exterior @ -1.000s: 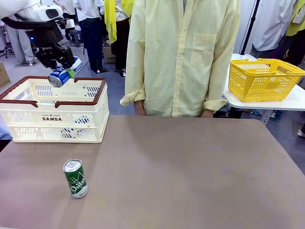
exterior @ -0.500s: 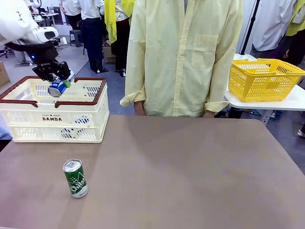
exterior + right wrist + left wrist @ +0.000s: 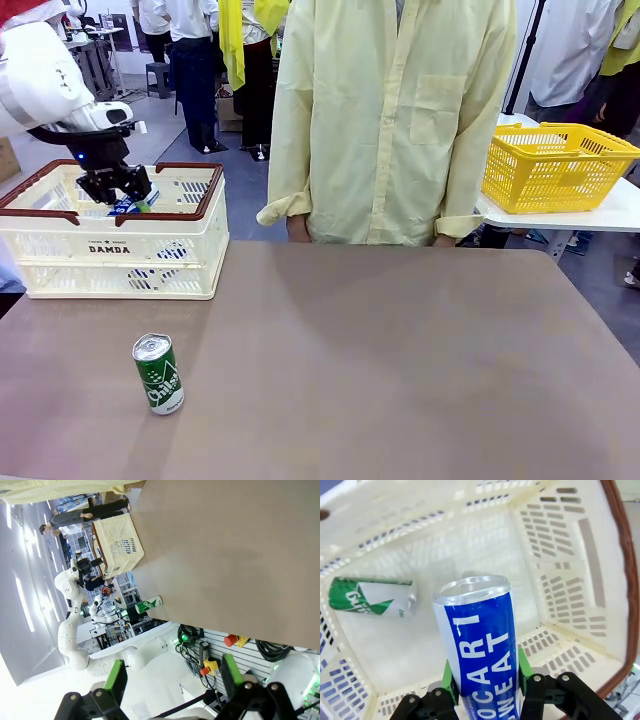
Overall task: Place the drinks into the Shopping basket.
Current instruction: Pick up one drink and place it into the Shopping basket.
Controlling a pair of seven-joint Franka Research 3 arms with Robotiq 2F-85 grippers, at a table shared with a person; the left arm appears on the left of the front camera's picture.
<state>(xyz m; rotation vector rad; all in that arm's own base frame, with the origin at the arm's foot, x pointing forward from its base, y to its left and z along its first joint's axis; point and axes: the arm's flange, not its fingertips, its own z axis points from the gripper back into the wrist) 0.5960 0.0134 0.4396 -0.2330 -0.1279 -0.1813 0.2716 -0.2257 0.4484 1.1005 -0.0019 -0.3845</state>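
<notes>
The left tool [image 3: 482,680] is clamped on a blue Pocari can [image 3: 480,650], held inside the Shopping basket [image 3: 60,235] above its floor. A green can [image 3: 370,597] lies flat there. The right tool [image 3: 172,680] is spread wide and empty. Another green can [image 3: 158,374] stands on the desk [image 3: 400,360], well apart.

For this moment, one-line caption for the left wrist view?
Left gripper holds blue Pocari can inside Shopping basket, green can lying on its floor.
</notes>
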